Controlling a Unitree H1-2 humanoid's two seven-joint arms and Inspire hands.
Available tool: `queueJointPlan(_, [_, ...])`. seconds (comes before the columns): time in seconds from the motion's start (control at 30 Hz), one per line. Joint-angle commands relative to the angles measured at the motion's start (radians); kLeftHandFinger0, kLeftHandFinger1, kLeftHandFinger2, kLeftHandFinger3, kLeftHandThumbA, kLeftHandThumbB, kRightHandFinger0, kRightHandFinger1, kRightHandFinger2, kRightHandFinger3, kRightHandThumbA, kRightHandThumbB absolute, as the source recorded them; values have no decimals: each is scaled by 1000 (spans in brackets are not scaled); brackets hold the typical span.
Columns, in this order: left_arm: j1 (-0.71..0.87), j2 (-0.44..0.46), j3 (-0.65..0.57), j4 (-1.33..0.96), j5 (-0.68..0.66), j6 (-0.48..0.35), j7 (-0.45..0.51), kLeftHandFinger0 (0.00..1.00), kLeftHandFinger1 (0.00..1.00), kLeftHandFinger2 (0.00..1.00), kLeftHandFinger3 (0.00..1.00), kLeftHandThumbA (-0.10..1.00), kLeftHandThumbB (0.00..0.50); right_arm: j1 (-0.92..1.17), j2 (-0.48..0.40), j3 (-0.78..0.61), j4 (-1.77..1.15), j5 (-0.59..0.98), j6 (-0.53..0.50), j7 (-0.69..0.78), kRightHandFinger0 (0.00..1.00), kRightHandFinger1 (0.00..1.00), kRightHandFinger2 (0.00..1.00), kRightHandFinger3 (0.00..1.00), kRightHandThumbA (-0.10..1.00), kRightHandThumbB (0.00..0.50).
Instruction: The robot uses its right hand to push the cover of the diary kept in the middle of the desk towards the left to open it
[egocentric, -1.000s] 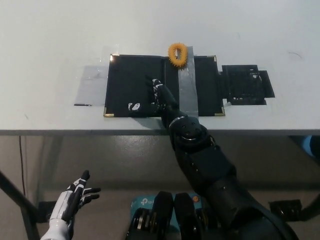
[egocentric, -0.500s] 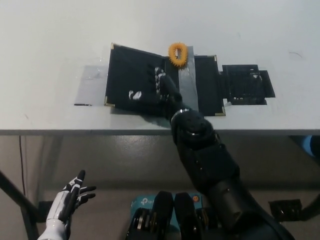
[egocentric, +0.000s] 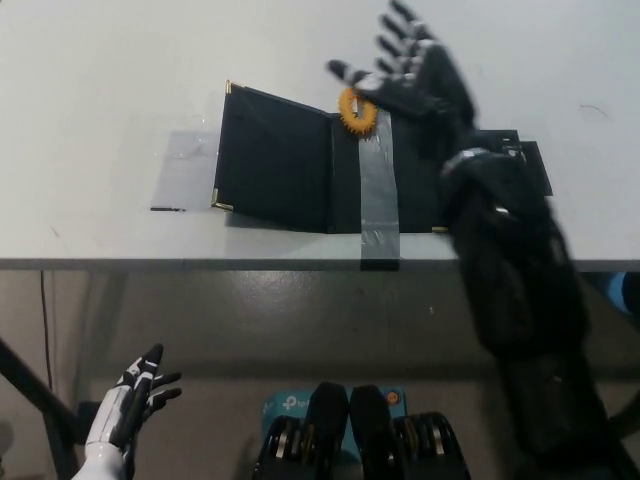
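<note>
Diary cover raised, grey tape across it, orange ring beside spread, empty right hand, left hand low, released.

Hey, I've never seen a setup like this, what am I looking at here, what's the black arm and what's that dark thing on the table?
This is one picture from a camera on a humanoid robot's head, looking steeply down. The black arm from the right ends in its right hand, raised over the desk with fingers spread, holding nothing. Its white left hand rests low at the lower left, below the desk edge, also empty. On the desk lies a black diary, cover lying open to the left. A grey tape strip crosses it, and an orange spiky ring sits at its top edge.
</note>
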Motion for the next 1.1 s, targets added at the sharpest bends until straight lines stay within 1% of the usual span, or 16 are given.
queueJointPlan(0.0, [5,10,22,-32,-8,-3,14,992,779,769,975,866,199,69,-151,-14,-310,303,69,-100,1000,1000,1000,1000,968,214])
queueJointPlan(0.1, [11,7,24,-33,-11,-8,13,1000,785,770,969,864,207,124,-199,-25,-381,322,69,-128,1000,1000,1000,1000,940,226])
queueJointPlan(0.13, [12,5,29,-31,-13,-8,15,1000,779,765,962,851,222,201,-221,-86,-446,288,69,-101,1000,1000,1000,1000,924,199])
queueJointPlan(0.2, [12,4,30,-32,-14,-8,15,1000,776,762,959,851,225,223,-235,-95,-466,297,69,-103,1000,1000,1000,1000,925,198])
queueJointPlan(0.23, [15,-1,41,-32,-20,-11,21,979,759,738,936,833,233,268,-251,-135,-490,288,69,-73,1000,1000,1000,1000,950,156])
queueJointPlan(0.27, [14,-2,44,-32,-21,-11,23,972,754,730,927,825,232,274,-256,-139,-494,289,69,-71,1000,1000,1000,1000,967,154])
queueJointPlan(0.3, [12,-6,47,-33,-21,-4,28,974,750,723,920,824,246,339,-276,-190,-524,263,69,-17,1000,1000,1000,1000,1000,96])
queueJointPlan(0.4, [4,-2,53,-28,-20,-10,27,977,749,708,899,839,254,384,-278,-227,-539,260,69,-19,1000,1000,1000,1000,1000,77])
queueJointPlan(0.5, [3,4,58,-26,-20,-16,18,974,744,708,908,852,251,493,-294,-266,-547,242,23,22,1000,1000,1000,1000,961,168])
queueJointPlan(0.53, [3,6,60,-24,-20,-17,16,973,744,708,910,855,252,510,-293,-267,-545,231,16,25,1000,1000,1000,1000,948,183])
queueJointPlan(0.67, [11,7,65,-26,-24,-18,11,982,771,736,929,865,232,584,-282,-266,-507,193,-32,51,940,1000,1000,1000,915,161])
queueJointPlan(0.7, [14,8,63,-23,-19,-25,12,981,774,751,928,865,241,621,-264,-280,-492,196,-15,29,904,1000,1000,1000,889,211])
queueJointPlan(0.8, [20,6,69,-25,-23,-27,13,973,768,748,927,864,235,652,-244,-293,-454,211,-44,52,911,1000,1000,1000,875,205])
queueJointPlan(0.93, [20,5,69,-28,-18,-24,16,919,712,707,911,870,270,704,-217,-313,-383,199,-96,71,922,1000,1000,1000,866,205])
queueJointPlan(1.0, [20,10,65,-31,-16,-21,12,957,764,769,959,893,268,730,-199,-324,-337,195,-111,70,928,1000,1000,1000,851,199])
queueJointPlan(1.07, [17,12,63,-29,-14,-22,11,973,775,777,956,899,261,735,-190,-329,-287,186,-136,78,922,1000,1000,1000,850,185])
